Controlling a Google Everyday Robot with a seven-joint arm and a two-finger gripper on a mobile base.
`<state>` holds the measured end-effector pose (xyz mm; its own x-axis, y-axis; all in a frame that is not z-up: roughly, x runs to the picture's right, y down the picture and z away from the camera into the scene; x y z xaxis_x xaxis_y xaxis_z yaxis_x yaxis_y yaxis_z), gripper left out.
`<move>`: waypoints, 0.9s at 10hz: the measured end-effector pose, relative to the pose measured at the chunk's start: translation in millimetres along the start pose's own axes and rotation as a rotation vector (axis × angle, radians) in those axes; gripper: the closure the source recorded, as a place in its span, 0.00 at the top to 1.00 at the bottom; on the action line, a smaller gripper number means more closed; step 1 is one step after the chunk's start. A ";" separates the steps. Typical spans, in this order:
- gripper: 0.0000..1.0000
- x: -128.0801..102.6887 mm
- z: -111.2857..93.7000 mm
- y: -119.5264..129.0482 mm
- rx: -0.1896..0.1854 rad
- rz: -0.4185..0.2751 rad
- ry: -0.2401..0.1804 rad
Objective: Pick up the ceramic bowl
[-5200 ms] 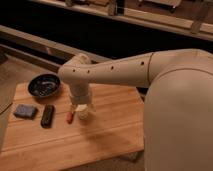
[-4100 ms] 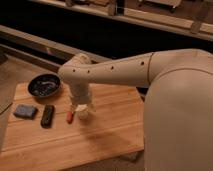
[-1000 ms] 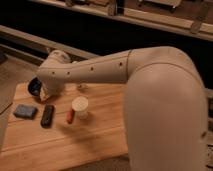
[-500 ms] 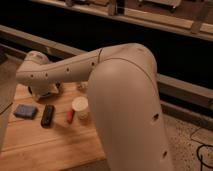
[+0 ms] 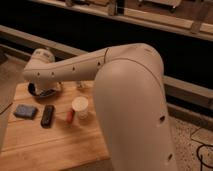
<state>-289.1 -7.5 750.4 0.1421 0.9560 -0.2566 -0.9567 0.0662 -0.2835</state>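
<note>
The robot's big white arm (image 5: 115, 75) is arching over from the right and bending down toward the far left corner of the wooden tabletop (image 5: 55, 145). The gripper (image 5: 54, 88) is hanging at the arm's end, right over the ceramic bowl (image 5: 36, 92). It is mostly tucked under the wrist from where I am standing. Its jaws are standing wide apart and are not clamping anything I can make out. The ceramic bowl is sitting on the tabletop near the back left edge. It is dark and glossy, and the arm above is hiding part of it. I cannot tell whether the jaws are touching its rim.

Nearer to me, a row of things is lying across the tabletop. From the left there is a blue sponge (image 5: 25, 111), a black remote (image 5: 47, 115), a small red object (image 5: 70, 116) and a white paper cup (image 5: 80, 106) standing upright just beside it.
</note>
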 end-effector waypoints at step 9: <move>0.65 -0.6 1.1 1.2 -0.001 0.168 0.000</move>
<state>-290.6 -7.6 751.2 -0.0196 0.9537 -0.3001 -0.9668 -0.0946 -0.2374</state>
